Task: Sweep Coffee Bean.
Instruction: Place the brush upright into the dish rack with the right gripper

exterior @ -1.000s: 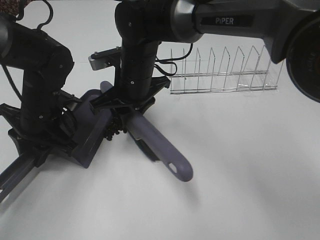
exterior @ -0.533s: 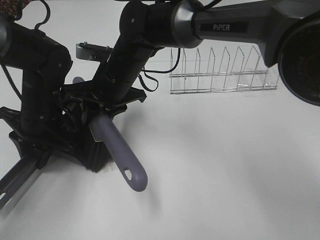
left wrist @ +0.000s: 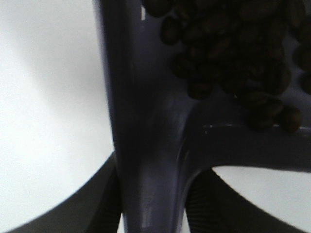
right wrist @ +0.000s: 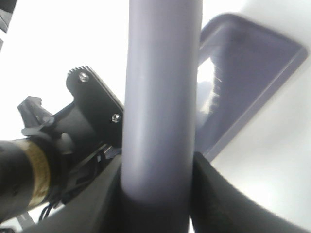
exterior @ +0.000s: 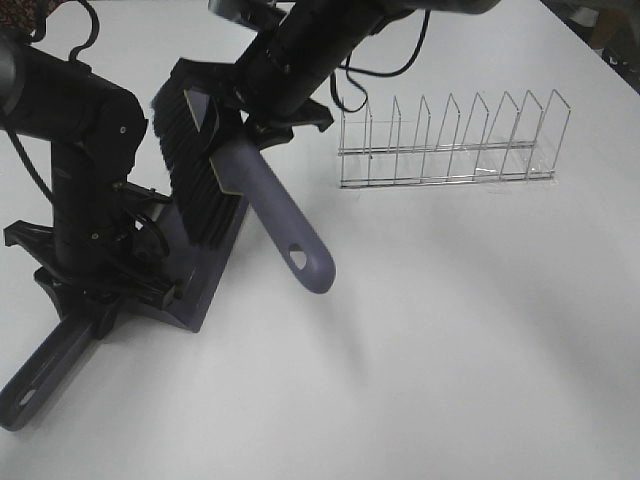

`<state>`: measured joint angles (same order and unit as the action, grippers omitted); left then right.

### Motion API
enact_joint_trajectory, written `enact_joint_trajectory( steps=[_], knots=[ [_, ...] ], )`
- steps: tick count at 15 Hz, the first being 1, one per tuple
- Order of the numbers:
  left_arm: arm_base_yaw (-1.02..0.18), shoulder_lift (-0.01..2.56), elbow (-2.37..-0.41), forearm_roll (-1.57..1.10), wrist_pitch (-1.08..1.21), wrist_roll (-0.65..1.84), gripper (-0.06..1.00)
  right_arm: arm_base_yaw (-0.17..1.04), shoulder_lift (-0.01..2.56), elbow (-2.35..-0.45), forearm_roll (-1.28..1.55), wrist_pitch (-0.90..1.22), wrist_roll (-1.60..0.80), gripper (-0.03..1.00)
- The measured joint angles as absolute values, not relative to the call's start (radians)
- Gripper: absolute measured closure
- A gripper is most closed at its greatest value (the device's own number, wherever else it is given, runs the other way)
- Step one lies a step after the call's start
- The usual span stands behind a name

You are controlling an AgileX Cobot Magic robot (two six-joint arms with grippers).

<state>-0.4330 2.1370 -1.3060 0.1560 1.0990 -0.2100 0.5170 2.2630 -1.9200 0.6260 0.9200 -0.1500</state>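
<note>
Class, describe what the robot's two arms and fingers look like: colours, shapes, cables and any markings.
Both arms are matte black with chunky rounded joints. Black cables loop beside the left arm and hang from the right arm. The fingers are black, finely ribbed on the inside in the left wrist view. No lettering shows.

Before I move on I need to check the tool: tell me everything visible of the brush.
The brush has a smooth purple-grey plastic-looking handle with a hanging hole at its rounded end and a dense head of black bristles. It hangs tilted off the table, bristles over the dustpan, handle end sloping down toward the camera. The right gripper is shut on the handle near the head. Whether the bristles touch the pan cannot be told.
</note>
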Motion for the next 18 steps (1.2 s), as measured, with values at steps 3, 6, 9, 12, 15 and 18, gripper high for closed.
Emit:
enact_joint_trajectory(
  steps=[3, 6, 9, 12, 15, 18],
  knots=[
    [-0.433, 2.132, -1.306, 0.156, 1.099, -0.215, 0.61, 0.488, 2.193, -1.92, 0.468, 0.992, -0.125, 0.66],
    [-0.404, 2.093, -1.306, 0.104, 1.096, -0.224, 0.61, 0.488, 2.125, -1.92, 0.236, 1.099, -0.058, 0.66],
    [-0.331, 2.012, -1.306, 0.025, 1.093, -0.195, 0.61, 0.488, 2.014, -1.844, 0.02, 1.219, 0.012, 0.66],
    [-0.314, 1.973, -1.286, 0.01, 1.088, -0.179, 0.61, 0.488, 1.907, -1.721, -0.012, 1.22, 0.019, 0.66],
    [-0.313, 1.93, -1.213, -0.02, 1.067, -0.154, 0.61, 0.488, 1.786, -1.529, -0.082, 1.205, 0.057, 0.66],
    [-0.313, 1.925, -1.176, -0.019, 1.056, -0.147, 0.61, 0.486, 1.719, -1.387, -0.128, 1.163, 0.104, 0.66]
  ],
)
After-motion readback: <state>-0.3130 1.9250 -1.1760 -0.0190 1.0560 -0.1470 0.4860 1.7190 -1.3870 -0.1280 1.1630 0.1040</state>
